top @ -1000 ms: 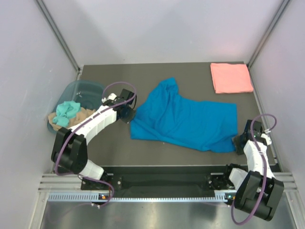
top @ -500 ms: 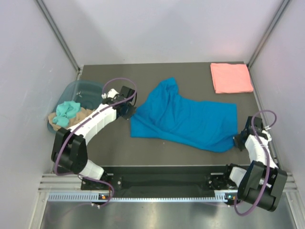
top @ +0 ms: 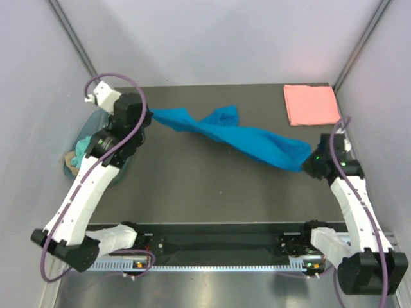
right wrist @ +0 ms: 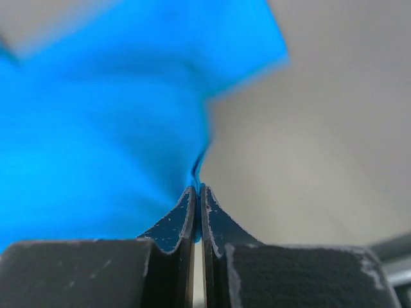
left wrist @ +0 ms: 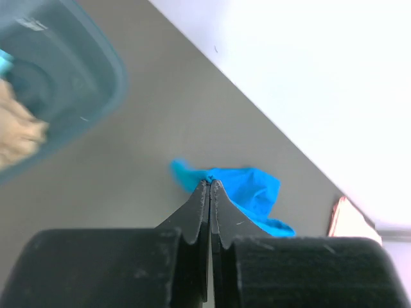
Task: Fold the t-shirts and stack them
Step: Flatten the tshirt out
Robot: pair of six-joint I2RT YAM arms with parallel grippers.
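**Top view.** The blue shirt (top: 244,136) hangs only partly clear of the table (top: 212,192) as a twisted band strung between the two arms. The left gripper (top: 149,116) is clenched on its left end, high over the table's left side. The right gripper (top: 309,162) is clenched on its right end, near the right edge. The pink shirt (top: 311,104) lies folded flat in the far right corner, well apart from the blue one.

**Left wrist view.** The jaws are pressed together, with only a thin pinch of blue cloth at the tips. The rest of the shirt trails away below. A tub (left wrist: 77,58) holding a beige cloth (left wrist: 16,135) sits below and to one side.

**Right wrist view.** The jaws are closed on a fold of blue cloth that fills the left of the frame. Bare table shows on the right.

**Risks, as judged.**
- Both holds look slight, so further pull between the arms could draw an end free and drop the shirt in a heap.
- The band is twisted. Laid down as it is, it would probably land creased rather than flat.
- Which part of the shirt each gripper holds cannot be told, so the spread may come out skewed.
- The left end is near the tub, and a low swing could snag its rim.
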